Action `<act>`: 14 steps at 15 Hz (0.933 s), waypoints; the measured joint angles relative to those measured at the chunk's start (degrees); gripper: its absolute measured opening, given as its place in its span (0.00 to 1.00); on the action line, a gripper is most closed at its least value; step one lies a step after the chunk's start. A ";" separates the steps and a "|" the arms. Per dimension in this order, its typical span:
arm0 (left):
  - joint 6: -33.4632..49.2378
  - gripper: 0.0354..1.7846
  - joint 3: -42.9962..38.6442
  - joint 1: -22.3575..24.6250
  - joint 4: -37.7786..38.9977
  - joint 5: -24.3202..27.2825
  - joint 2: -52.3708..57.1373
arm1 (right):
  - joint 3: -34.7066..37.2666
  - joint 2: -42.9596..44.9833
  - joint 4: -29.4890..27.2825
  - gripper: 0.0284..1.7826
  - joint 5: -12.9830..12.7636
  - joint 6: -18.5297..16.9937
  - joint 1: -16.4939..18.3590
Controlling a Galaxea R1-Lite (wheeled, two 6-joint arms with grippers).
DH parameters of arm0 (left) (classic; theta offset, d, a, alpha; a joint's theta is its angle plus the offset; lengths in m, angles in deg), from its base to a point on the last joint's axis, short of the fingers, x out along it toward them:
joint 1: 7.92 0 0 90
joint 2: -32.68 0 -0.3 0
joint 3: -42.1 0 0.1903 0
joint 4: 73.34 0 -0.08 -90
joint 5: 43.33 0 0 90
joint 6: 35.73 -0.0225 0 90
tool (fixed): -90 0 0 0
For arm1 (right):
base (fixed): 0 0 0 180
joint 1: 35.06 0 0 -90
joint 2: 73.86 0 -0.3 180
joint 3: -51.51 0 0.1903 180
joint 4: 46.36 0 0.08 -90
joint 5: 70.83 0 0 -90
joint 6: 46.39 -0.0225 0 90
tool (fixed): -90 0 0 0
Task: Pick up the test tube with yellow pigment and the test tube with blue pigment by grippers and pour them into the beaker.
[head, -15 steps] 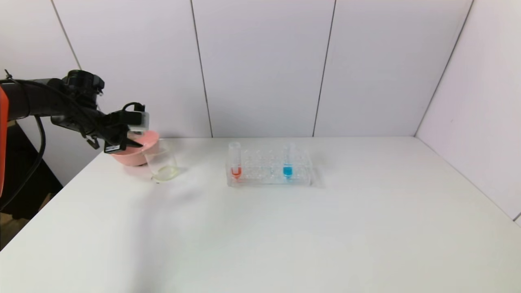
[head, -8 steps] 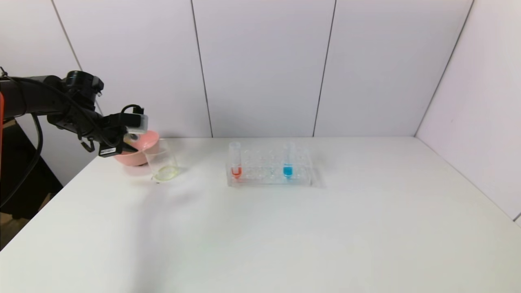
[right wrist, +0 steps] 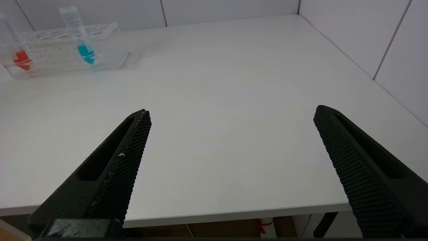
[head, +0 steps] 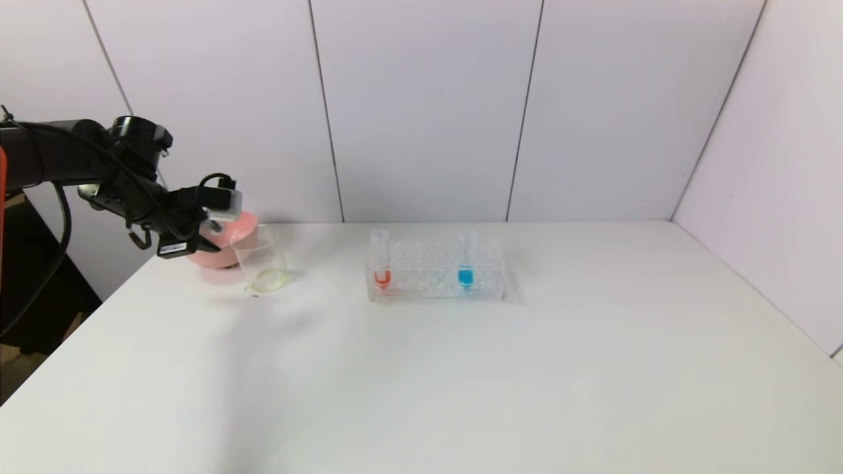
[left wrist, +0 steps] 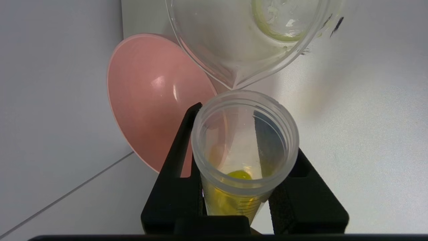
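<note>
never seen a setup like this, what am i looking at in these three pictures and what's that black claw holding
This is a two-armed robot working at a white table. One picture comes from a camera on its head, the other two from cameras on its wrists.

In the head view, the left gripper is at the table's far left. The left wrist view shows its black fingers shut on the test tube with yellow pigment, with the tube's open mouth close to the lip of the clear beaker. A pink bowl stands beside the beaker.

A clear rack in the middle holds the test tube with blue pigment and an orange-red tube.

The right gripper hangs open at the table's near edge, holding nothing.
</note>
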 joint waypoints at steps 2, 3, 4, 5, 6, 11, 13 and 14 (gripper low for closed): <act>0.22 0.29 0.00 0.02 -0.13 -0.05 0.02 | 0.00 0.00 0.00 1.00 0.00 0.00 0.00; 0.52 0.29 0.00 -0.01 -0.22 -0.13 0.05 | 0.00 0.00 0.00 1.00 0.00 0.00 0.00; 0.69 0.29 0.00 -0.12 -0.28 -0.50 0.11 | 0.00 0.00 0.00 1.00 0.00 0.00 0.00; 0.72 0.29 0.00 -0.26 -0.37 -1.05 0.18 | 0.00 0.00 0.00 1.00 0.00 0.00 0.00; 0.78 0.29 0.02 -0.37 -0.61 -1.46 0.27 | 0.00 0.00 0.00 1.00 0.00 0.00 0.00; 1.38 0.29 0.06 -0.54 -1.41 -1.71 0.57 | 0.00 0.00 -0.02 1.00 0.00 0.00 0.00; 1.68 0.29 0.09 -0.76 -1.40 -2.69 0.63 | 0.00 0.00 0.00 1.00 0.00 0.00 0.00; 1.72 0.29 0.09 -0.89 -1.38 -3.47 0.63 | 0.00 0.00 0.00 1.00 0.02 0.00 0.00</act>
